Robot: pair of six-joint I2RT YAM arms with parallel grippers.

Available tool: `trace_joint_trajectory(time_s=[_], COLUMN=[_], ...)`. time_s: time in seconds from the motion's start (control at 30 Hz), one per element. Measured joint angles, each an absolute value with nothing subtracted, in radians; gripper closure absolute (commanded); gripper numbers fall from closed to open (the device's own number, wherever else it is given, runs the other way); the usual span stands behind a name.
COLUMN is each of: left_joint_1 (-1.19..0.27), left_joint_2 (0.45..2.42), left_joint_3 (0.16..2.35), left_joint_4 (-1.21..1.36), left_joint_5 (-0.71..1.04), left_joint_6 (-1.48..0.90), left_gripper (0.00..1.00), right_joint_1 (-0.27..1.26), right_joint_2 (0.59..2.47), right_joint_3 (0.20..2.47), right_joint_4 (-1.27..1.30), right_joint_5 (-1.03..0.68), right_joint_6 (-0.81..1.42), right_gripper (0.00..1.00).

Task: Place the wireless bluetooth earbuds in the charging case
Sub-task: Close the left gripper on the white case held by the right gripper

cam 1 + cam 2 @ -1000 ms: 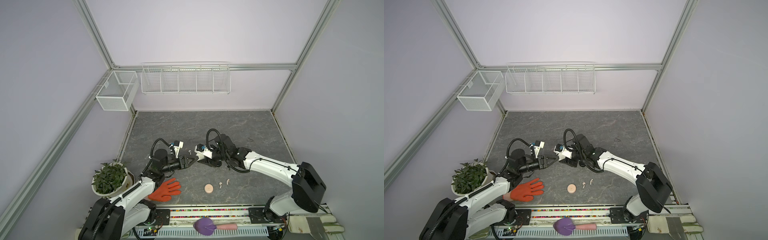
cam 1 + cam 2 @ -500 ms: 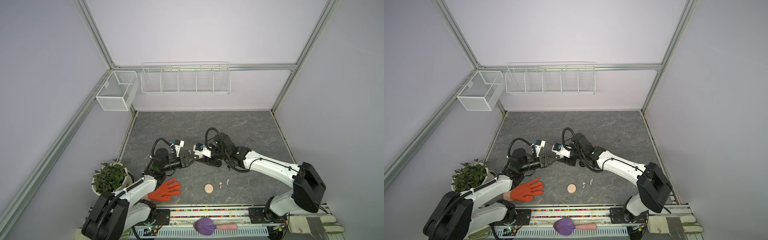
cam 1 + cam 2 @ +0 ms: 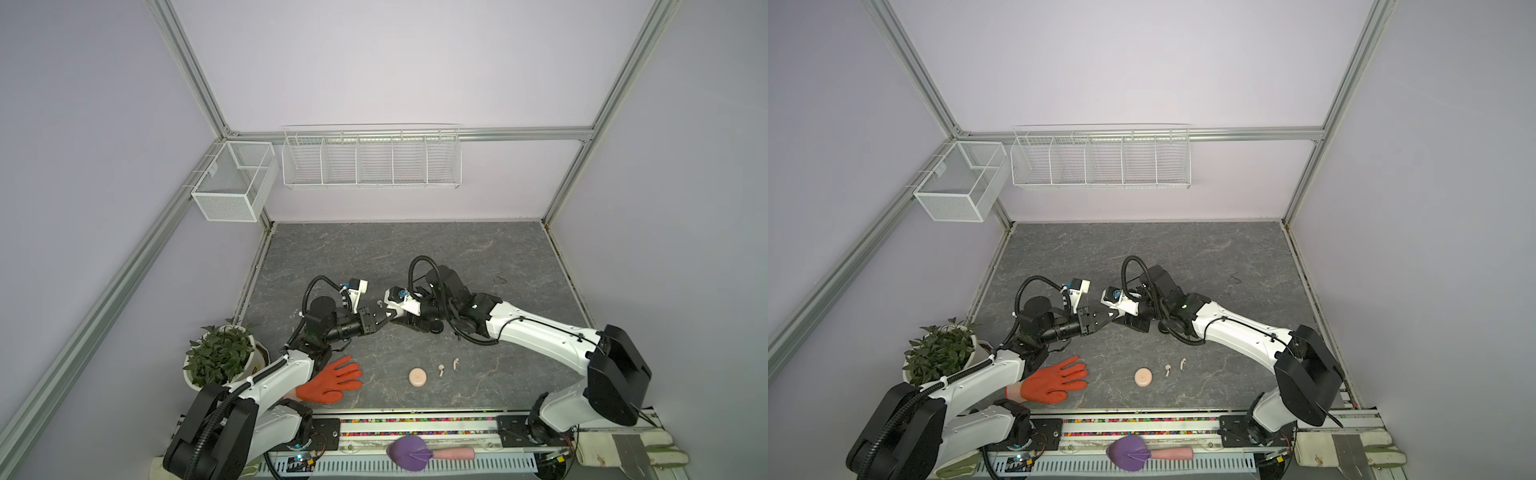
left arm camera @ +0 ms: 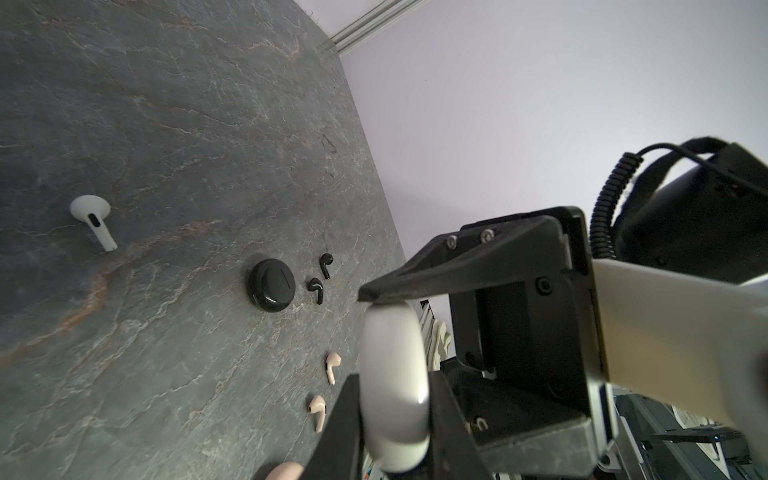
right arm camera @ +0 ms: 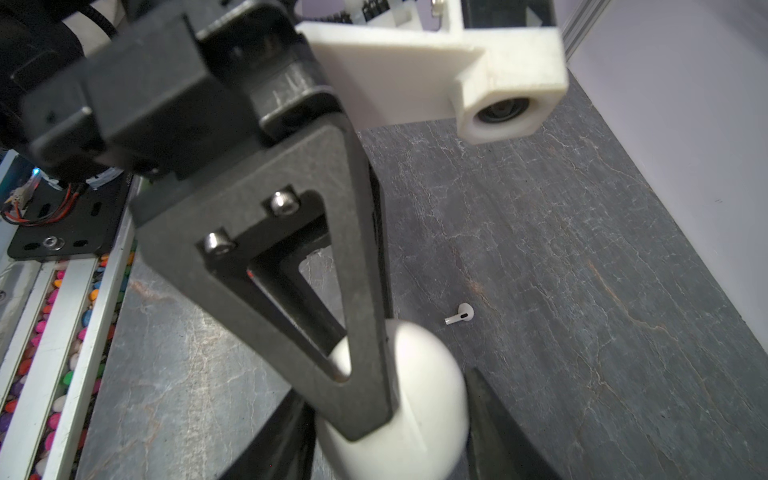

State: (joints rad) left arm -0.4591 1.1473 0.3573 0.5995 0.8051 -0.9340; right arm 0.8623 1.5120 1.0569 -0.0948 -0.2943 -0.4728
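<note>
A white round charging case hangs above the middle of the table, closed as far as I can see. My left gripper is shut on its flat sides. My right gripper is shut on its rim, one finger on its upper edge. In both top views the two grippers meet tip to tip and hide the case. One white earbud lies on the table close by. Two pink earbuds lie near the front. Two black earbuds lie beside a black case.
A pink round case sits next to the pink earbuds. An orange glove lies at the front left, beside a potted plant. A purple brush rests on the front rail. Wire baskets hang on the back wall.
My left gripper has closed on the white case. The right arm has barely moved.
</note>
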Motion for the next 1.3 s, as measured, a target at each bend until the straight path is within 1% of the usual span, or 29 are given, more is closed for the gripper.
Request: trace_joint_trajectory(time_s=[0.07,0.13,0.2,0.27,0.33,0.37,0.5,0.63,0.83,0.97,1.1,1.2,1.3], left_joint_1=[-0.459,-0.459,-0.459,-0.46,-0.464,-0.468,-0.482,-0.511,-0.566,-0.588,-0.596,-0.599,-0.603], left_joint_2=[1.136,1.116,1.09,1.051,1.01,0.988,0.93,0.919,0.955,0.982,0.99,0.99,0.989], left_joint_3=[0.357,0.357,0.357,0.357,0.353,0.35,0.301,0.243,0.27,0.29,0.3,0.3,0.3], left_joint_4=[0.59,0.589,0.588,0.581,0.575,0.577,0.643,0.736,0.793,0.831,0.85,0.867,0.874], left_joint_5=[0.802,0.801,0.789,0.765,0.739,0.728,0.696,0.701,0.756,0.796,0.836,0.854,0.863], left_joint_6=[-0.925,-0.91,-0.893,-0.863,-0.831,-0.81,-0.742,-0.669,-0.589,-0.557,-0.535,-0.524,-0.513], left_gripper=[0.84,0.86,0.88,0.95,1.0,1.0,1.0,1.0,1.0,1.0,1.0,1.0,1.0], right_joint_1=[0.866,0.866,0.866,0.865,0.86,0.855,0.812,0.735,0.683,0.682,0.682,0.681,0.681], right_joint_2=[1.512,1.508,1.492,1.454,1.405,1.375,1.268,1.187,1.181,1.185,1.208,1.227,1.247], right_joint_3=[1.06,1.061,1.061,1.061,1.061,1.061,1.049,0.99,0.953,0.953,0.953,0.954,0.962], right_joint_4=[-0.096,-0.103,-0.128,-0.162,-0.191,-0.205,-0.222,-0.168,-0.084,-0.069,-0.08,-0.097,-0.117], right_joint_5=[-0.288,-0.285,-0.286,-0.297,-0.325,-0.347,-0.47,-0.64,-0.807,-0.865,-0.892,-0.9,-0.905], right_joint_6=[-0.471,-0.461,-0.443,-0.419,-0.389,-0.372,-0.284,-0.156,-0.022,-0.009,-0.028,-0.05,-0.07], right_gripper=[0.35,0.31,0.28,0.26,0.26,0.26,0.28,0.31,0.35,0.44,0.48,0.48,0.52])
